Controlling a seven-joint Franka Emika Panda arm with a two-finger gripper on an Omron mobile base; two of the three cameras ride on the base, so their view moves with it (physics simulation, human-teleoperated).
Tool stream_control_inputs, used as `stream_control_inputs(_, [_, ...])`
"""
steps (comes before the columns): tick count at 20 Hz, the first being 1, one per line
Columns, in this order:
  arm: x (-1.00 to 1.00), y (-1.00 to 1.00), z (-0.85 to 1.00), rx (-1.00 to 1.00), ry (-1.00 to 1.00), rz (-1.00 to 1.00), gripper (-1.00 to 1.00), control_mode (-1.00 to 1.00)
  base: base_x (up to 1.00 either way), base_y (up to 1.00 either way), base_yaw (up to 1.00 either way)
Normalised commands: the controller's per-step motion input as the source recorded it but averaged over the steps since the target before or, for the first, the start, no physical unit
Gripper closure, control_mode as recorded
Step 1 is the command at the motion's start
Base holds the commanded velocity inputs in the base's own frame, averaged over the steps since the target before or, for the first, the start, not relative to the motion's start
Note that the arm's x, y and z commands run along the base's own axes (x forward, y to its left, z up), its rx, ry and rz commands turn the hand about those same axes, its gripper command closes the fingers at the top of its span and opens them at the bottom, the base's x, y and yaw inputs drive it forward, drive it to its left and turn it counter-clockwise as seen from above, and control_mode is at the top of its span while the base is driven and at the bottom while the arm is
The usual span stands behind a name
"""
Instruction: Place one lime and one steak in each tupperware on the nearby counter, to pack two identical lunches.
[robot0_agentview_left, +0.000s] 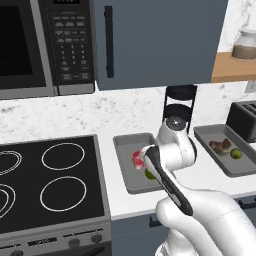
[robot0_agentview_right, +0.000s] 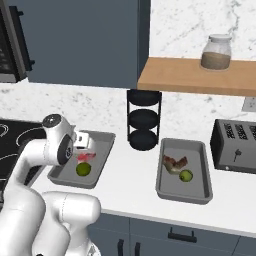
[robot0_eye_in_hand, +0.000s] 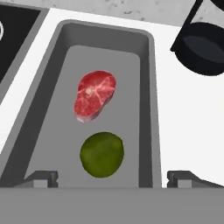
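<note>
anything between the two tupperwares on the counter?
Mostly bare counter; the black rack stands toward the back between the left tupperware and right tupperware, in the right base view.

**Where our cameras sit**

We look forward and down at the table (robot0_agentview_left: 210, 175) from behind the arm, at seven and five o'clock. Our hand view hangs close above the left tupperware (robot0_eye_in_hand: 146, 87), which both base views share.

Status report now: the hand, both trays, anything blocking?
Hand open, empty, above left tupperware. Red steak and lime lie inside it. Right tupperware holds darker steak plus lime. No obstruction.
</note>
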Motion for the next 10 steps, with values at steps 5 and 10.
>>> stream_control_inputs(5, [-1.00, -0.22, 0.81, 0.01, -0.34, 0.00, -1.00, -1.00, 0.00, 0.00, 0.00])
stream_control_inputs(10, [-0.70, 0.00, 0.28, -0.05, -0.34, -0.01, -1.00, -1.00, 0.00, 0.00, 0.00])
